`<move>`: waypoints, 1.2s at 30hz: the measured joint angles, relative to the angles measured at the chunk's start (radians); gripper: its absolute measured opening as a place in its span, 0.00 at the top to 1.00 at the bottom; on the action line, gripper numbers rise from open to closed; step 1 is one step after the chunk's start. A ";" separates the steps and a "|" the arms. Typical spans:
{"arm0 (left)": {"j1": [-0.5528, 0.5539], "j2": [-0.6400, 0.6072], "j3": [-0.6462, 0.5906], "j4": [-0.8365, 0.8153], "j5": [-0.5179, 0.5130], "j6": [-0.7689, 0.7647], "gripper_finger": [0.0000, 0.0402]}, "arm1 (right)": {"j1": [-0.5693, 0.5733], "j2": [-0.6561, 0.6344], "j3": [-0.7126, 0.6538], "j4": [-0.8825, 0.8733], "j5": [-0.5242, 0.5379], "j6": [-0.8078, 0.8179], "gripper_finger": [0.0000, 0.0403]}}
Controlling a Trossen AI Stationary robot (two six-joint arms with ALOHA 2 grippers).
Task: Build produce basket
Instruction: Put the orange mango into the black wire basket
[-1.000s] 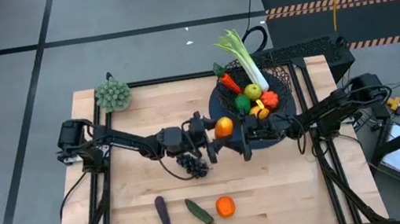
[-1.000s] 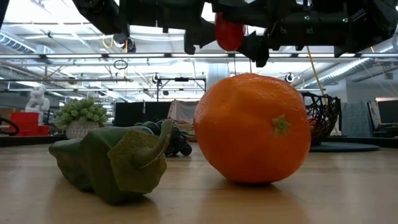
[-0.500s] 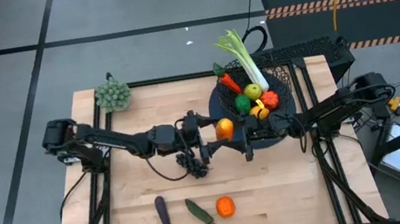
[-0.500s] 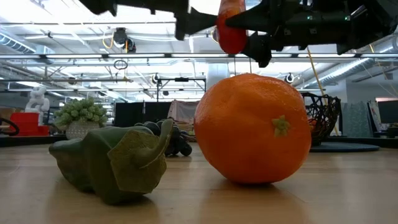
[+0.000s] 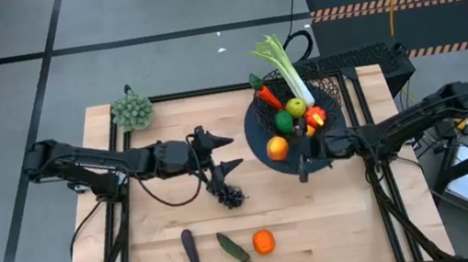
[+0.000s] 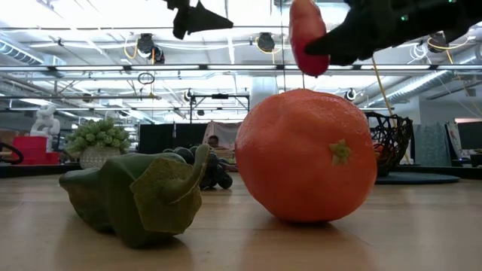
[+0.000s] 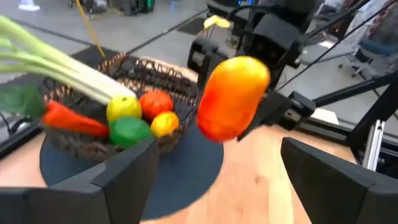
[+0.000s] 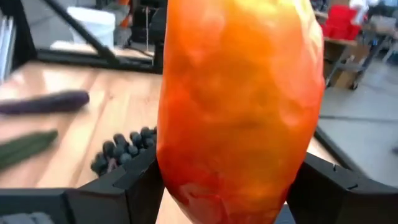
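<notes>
My right gripper (image 5: 285, 149) is shut on an orange-red pepper (image 5: 277, 148), held in the air at the near-left edge of the black wire basket (image 5: 328, 91). The basket holds a leek (image 5: 281, 61), a carrot (image 5: 268, 98), a lime (image 5: 284, 121), a yellow-green apple (image 5: 296, 107) and a tomato (image 5: 316, 117). My left gripper (image 5: 221, 151) is open and empty, left of the pepper and above the dark grapes (image 5: 230, 195). An eggplant (image 5: 191, 254), a green pepper (image 5: 233, 247) and an orange (image 5: 263, 241) lie near the table's near edge. My right gripper pinches the pepper's body (image 8: 236, 124) between its two fingers (image 8: 134, 180), one on each side. The fingers come in level from the table's right. The pepper is lifted clear and stands upright in the low view (image 6: 306, 34), above the orange.
A grey-green bushy clump (image 5: 132, 111) stands at the table's far-left corner. In the low view the orange (image 6: 305, 154) and green pepper (image 6: 132, 196) fill the foreground, with the grapes (image 6: 207, 169) and basket (image 6: 388, 143) behind. Bare wood (image 5: 340, 217) lies at the near right.
Both grippers were at the pepper a second ago. The left gripper has let go and drawn back toward the table's left edge. The right gripper has kept the pepper and carried it right, toward the basket.
</notes>
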 joint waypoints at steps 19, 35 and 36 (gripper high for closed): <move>-0.018 0.009 0.000 -0.003 0.000 -0.024 0.31 | 0.116 -0.001 0.000 0.022 0.018 -0.516 0.35; -0.018 0.009 0.000 -0.037 0.000 -0.017 0.31 | 0.080 -0.001 0.000 0.141 0.016 -0.048 0.33; -0.018 0.009 0.000 -0.037 0.000 -0.017 0.31 | 0.075 -0.001 0.000 0.152 0.016 -0.014 0.33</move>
